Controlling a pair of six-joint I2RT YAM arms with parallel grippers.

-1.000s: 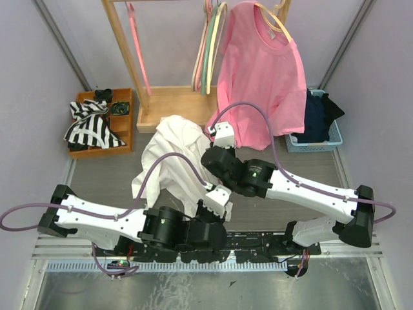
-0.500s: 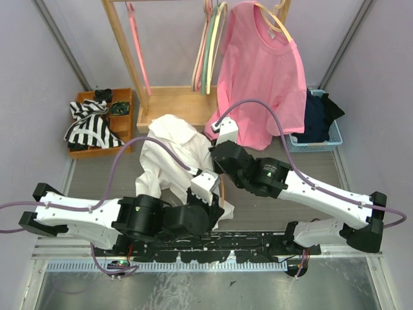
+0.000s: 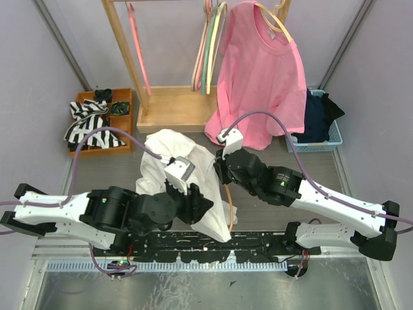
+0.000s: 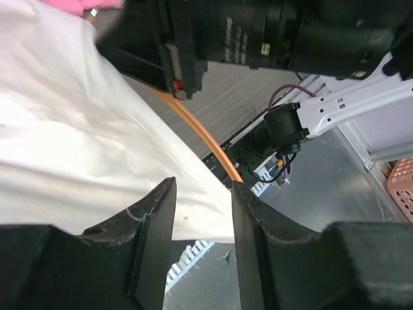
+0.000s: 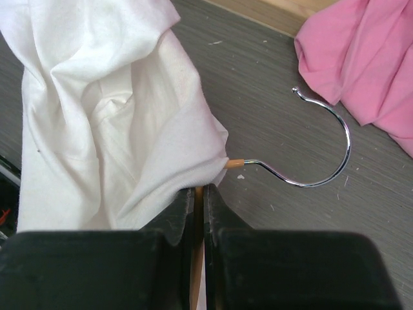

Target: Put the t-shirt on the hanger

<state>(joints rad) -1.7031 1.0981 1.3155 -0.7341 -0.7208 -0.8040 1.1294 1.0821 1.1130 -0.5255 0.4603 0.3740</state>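
Note:
The white t-shirt point(image 3: 164, 152) hangs in a bunched drape over the orange hanger point(image 3: 230, 210), whose lower arm curves out past the cloth. In the right wrist view the t-shirt point(image 5: 103, 116) covers the hanger up to its neck, and the silver hook point(image 5: 329, 168) sticks out over the floor. My right gripper point(image 5: 199, 194) is shut on the hanger's orange arm just below the neck. My left gripper point(image 4: 201, 213) is open, with the t-shirt's hem point(image 4: 77, 142) just beyond its fingers and nothing between them. The hanger point(image 4: 200, 132) runs along the cloth's edge.
A pink t-shirt point(image 3: 261, 71) hangs on the wooden rack point(image 3: 169, 106) behind, beside green and pink hangers point(image 3: 205, 51). An orange tray point(image 3: 126, 126) with striped cloth point(image 3: 90, 123) stands at the left. A blue basket point(image 3: 334, 132) of dark clothes is at the right.
My left gripper has opened and let go of the t-shirt, and its arm has swung back to the left. The right arm has carried the hanger nearer, and the shirt now drapes lower.

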